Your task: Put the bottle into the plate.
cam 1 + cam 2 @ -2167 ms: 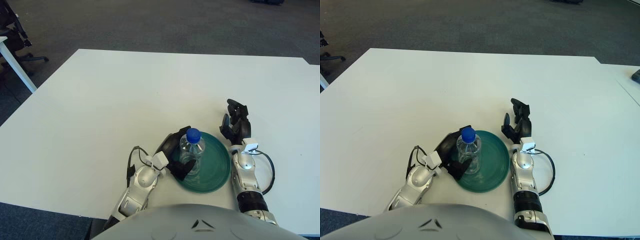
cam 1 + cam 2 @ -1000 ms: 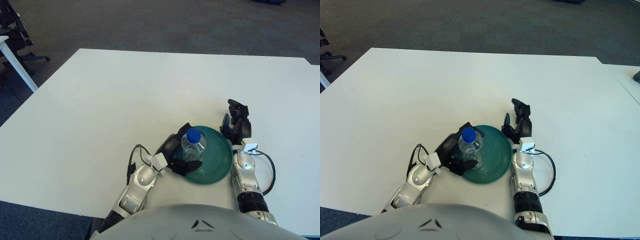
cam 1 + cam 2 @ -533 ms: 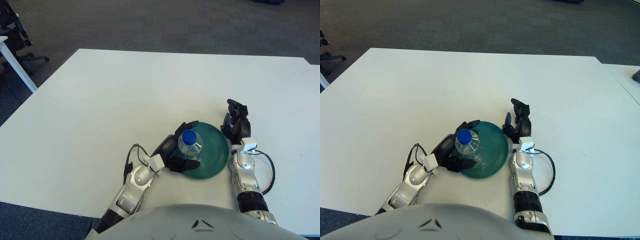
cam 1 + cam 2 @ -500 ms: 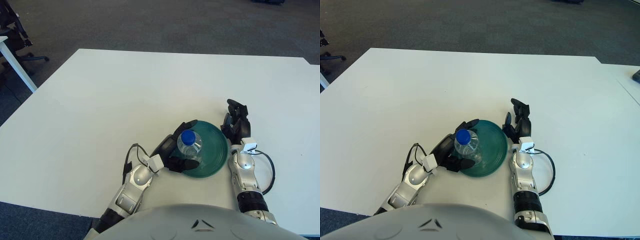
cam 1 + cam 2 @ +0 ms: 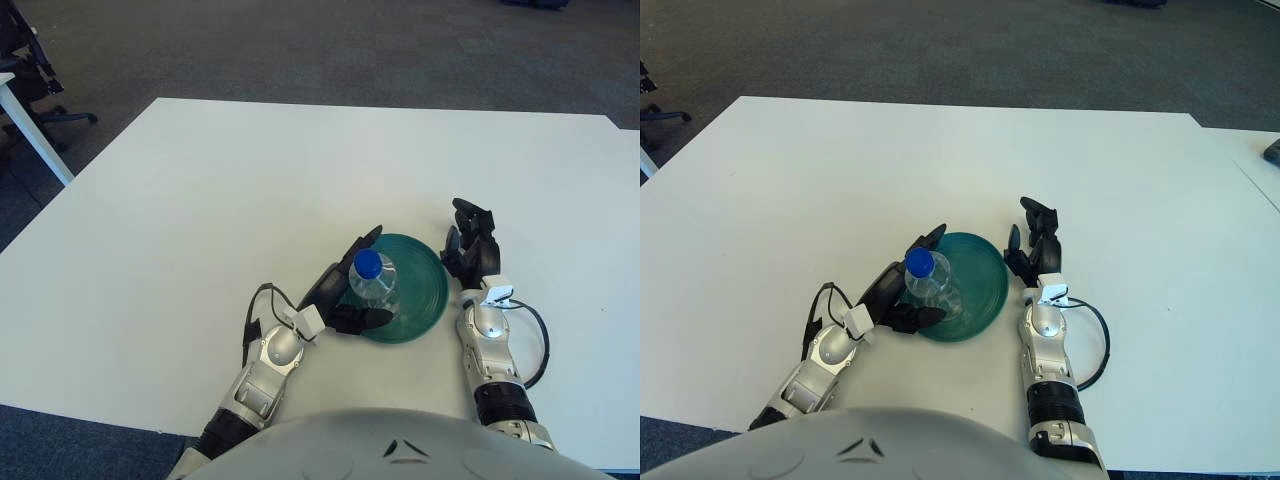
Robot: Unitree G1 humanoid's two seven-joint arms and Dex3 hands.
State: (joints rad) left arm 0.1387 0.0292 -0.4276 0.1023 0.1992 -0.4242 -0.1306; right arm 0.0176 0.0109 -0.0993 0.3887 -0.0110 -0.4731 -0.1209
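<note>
A clear plastic bottle (image 5: pixel 372 283) with a blue cap stands upright on the left part of a dark green plate (image 5: pixel 415 290) near the table's front edge. My left hand (image 5: pixel 345 290) is at the bottle from the left, black fingers (image 5: pixel 360 319) spread open beside it; it also shows in the right eye view (image 5: pixel 902 291). My right hand (image 5: pixel 470 250) rests on the table just right of the plate's rim, fingers pointing away from me and holding nothing.
The white table (image 5: pixel 250 180) stretches far ahead and to both sides. A black cable (image 5: pixel 535 345) loops beside my right forearm. An office chair (image 5: pixel 25 60) and another table's edge stand beyond the far left corner.
My left hand, the bottle and the plate have slid away from me and slightly left across the table. The right hand has stayed in place.
</note>
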